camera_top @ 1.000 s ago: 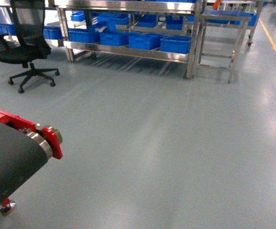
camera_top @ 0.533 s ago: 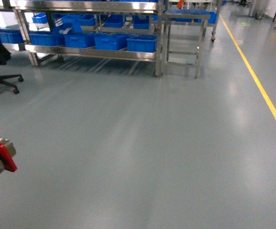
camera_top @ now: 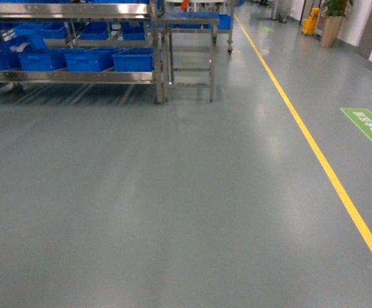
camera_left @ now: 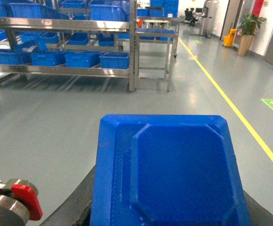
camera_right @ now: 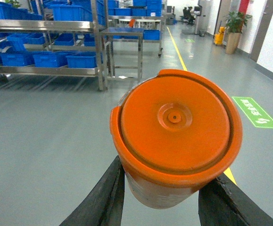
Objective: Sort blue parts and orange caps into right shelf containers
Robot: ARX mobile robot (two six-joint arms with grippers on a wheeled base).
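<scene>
In the left wrist view a blue part [camera_left: 167,165], a flat tray-like piece with an octagonal recess, fills the lower middle. My left gripper [camera_left: 167,209] is shut on it, a black finger [camera_left: 72,209] showing at each side. In the right wrist view an orange cap [camera_right: 176,125] sits on a pale round body, and my right gripper [camera_right: 167,190] is shut on it with its black fingers [camera_right: 103,197] against both sides. The steel shelf [camera_top: 70,76] with blue containers [camera_top: 133,60] stands far off at the upper left. Neither gripper shows in the head view.
A small steel table [camera_top: 189,19] stands beside the shelf's right end. A yellow floor line [camera_top: 320,160] runs up the right side, with a green floor sign [camera_top: 369,127] beyond it. A red-ended roller [camera_left: 18,205] sits at the left wrist view's bottom left.
The head view has swung to the right. The office chair and the red-ended conveyor have left the frame, the shelf and the yellow line have slid to the left, and the green sign has come in.
</scene>
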